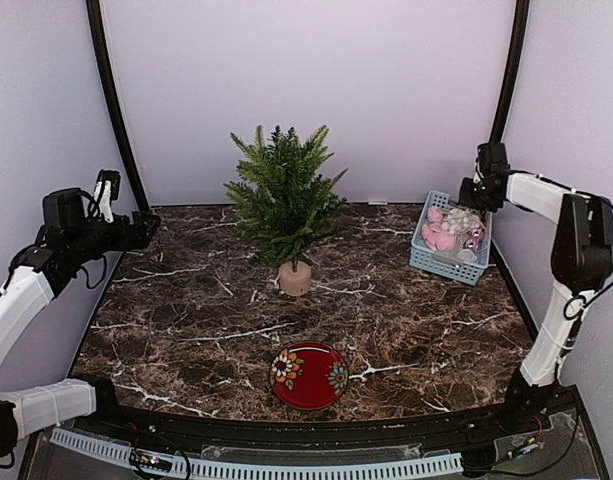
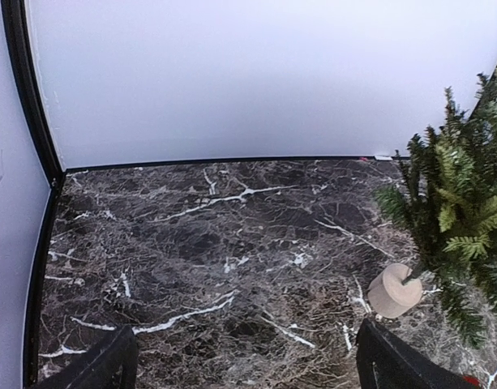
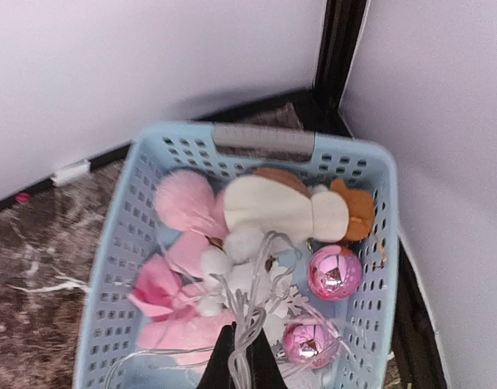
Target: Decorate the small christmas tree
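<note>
my right gripper hangs over the pale blue basket in the far right corner of the counter. its jaws are pressed together on a bunch of thin white string that rises out of the heap inside

in the basket lie a fluffy pink pom-pom and a cream and brown soft ornament toward the far wall. there are also two shiny pink baubles, one near the right wall and one just beside my fingertips. some soft pink pieces sit along the left side. where the string ends i cannot tell, it is lost among the other things

my left gripper is spread wide and holds nothing. it is raised over the left edge of the counter and faces across the dark marble

the small christmas tree stands upright on its round wooden stump toward the back middle of the counter. it is well apart from both grippers and shows at the right edge of the left wrist view

a red plate with flower patterns lies flat near the front middle of the counter, in front of the tree and apart from it
</note>
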{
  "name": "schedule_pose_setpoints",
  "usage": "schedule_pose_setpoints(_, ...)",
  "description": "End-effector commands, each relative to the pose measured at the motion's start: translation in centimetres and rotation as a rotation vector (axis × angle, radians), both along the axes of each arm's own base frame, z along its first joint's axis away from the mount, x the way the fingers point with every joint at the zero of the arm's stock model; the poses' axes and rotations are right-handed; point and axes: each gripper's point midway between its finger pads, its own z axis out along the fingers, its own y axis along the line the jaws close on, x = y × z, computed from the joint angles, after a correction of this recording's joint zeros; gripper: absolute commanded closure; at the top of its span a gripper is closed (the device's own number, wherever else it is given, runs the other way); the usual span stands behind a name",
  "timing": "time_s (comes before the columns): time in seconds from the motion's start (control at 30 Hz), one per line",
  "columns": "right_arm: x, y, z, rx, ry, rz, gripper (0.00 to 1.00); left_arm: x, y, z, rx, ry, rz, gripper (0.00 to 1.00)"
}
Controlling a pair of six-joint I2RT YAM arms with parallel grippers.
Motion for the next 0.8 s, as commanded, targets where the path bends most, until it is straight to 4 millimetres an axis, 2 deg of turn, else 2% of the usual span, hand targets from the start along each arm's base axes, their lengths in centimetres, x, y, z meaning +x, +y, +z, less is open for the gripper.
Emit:
schedule_pose_setpoints(0.0,-2.5,1.4,11.3,0.030,-0.239,0.086,1.00,-2.3,-1.7,4.3,-0.071,-0.073,-0.090,0.05)
schedule_pose_setpoints(0.03,-3.4,1.6,12.8,0.034,-0.264,0.102,1.00,-2.9,-2.0,5.5,-0.077,-0.101,-0.108,0.06)
schedule_pose_setpoints(0.1,-5.1,2.0,15.2,0.038,-0.309,0.132,1.00,-3.9,-2.6,6.6,-0.087,-0.120,-0.142,0.06)
schedule_pose_setpoints(0.23,-7.6,2.7,18.4,0.046,-0.364,0.171,1.00,-4.9,-4.4,7.7,-0.107,-0.118,-0.220,0.08)
schedule_pose_setpoints(0.33,-9.0,3.5,20.7,0.059,-0.410,0.219,1.00,-5.5,-6.9,8.2,-0.108,-0.117,-0.292,0.10)
schedule_pose_setpoints(0.5,-10.3,4.0,21.3,0.078,-0.414,0.241,1.00,-6.4,-11.0,10.0,-0.139,-0.144,-0.402,0.12)
schedule_pose_setpoints(0.6,-11.7,6.3,21.2,0.144,-0.403,0.347,1.00,-7.4,-13.4,10.9,-0.170,-0.155,-0.479,0.13)
schedule_pose_setpoints(0.77,-15.8,10.8,22.4,0.264,-0.432,0.530,1.00,-9.0,-17.0,11.4,-0.206,-0.167,-0.574,0.13)
